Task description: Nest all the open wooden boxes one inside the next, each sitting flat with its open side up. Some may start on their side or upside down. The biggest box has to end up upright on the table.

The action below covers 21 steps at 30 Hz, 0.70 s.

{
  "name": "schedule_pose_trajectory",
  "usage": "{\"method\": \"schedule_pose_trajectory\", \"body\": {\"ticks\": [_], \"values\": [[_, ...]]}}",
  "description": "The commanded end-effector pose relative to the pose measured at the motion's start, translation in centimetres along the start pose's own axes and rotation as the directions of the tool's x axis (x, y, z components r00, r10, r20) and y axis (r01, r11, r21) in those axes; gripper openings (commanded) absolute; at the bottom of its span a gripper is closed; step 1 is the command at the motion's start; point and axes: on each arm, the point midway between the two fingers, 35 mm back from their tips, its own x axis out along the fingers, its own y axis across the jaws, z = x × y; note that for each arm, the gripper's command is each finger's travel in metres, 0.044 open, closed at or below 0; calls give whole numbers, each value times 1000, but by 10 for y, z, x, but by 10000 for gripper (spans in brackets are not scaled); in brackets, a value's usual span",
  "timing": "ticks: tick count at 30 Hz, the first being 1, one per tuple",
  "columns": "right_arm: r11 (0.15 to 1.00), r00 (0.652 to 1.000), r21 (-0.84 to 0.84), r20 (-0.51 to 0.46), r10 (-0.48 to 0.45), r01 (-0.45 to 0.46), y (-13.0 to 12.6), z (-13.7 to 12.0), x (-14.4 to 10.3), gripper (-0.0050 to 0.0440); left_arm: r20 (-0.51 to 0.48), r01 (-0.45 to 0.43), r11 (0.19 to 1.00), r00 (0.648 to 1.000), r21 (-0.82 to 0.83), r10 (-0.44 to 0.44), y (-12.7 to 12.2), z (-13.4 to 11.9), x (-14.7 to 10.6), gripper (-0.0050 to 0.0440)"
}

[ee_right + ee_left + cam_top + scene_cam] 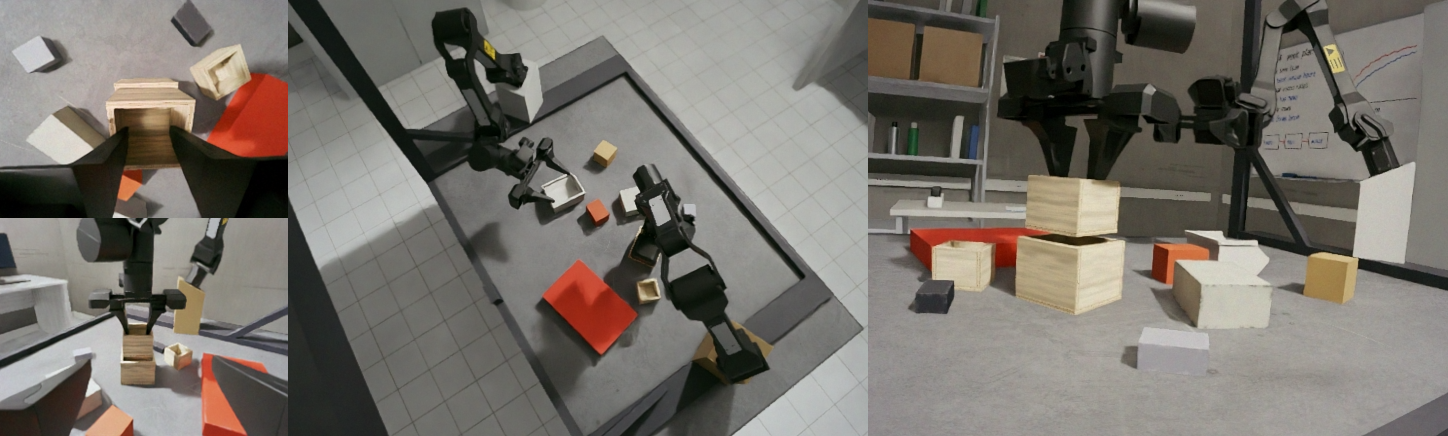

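Note:
My right gripper is spread inside the medium wooden box, open side up, holding it by pressing outward on its inner walls. The box hangs straight over the big wooden box, its bottom just at the big box's rim. The big box stands upright on the table. The small wooden box stands open side up to one side, and also shows in the right wrist view. In the right wrist view the fingers sit at the medium box. My left gripper is open and empty beside an open white box.
A flat red slab lies near the small box. An orange cube, a tan cube, a white block, a small grey block and a dark block are scattered around the wooden boxes.

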Motion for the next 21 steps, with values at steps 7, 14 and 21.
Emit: {"method": "schedule_pose_trajectory", "body": {"ticks": [7,14,21], "values": [[1000,1000,-8,-13,11,-11,2,-8,1,272,4,1,1000,1000,1,-1,-1,1,-1,400],[1000,1000,-6,-8,7,-7,0,-7,6,272,4,1,1000,1000,1,-1,-1,1,-1,400],[1000,1000,-4,-4,3,-3,-1,-4,10,272,4,1,1000,1000,1,-1,-1,1,-1,400]]}}
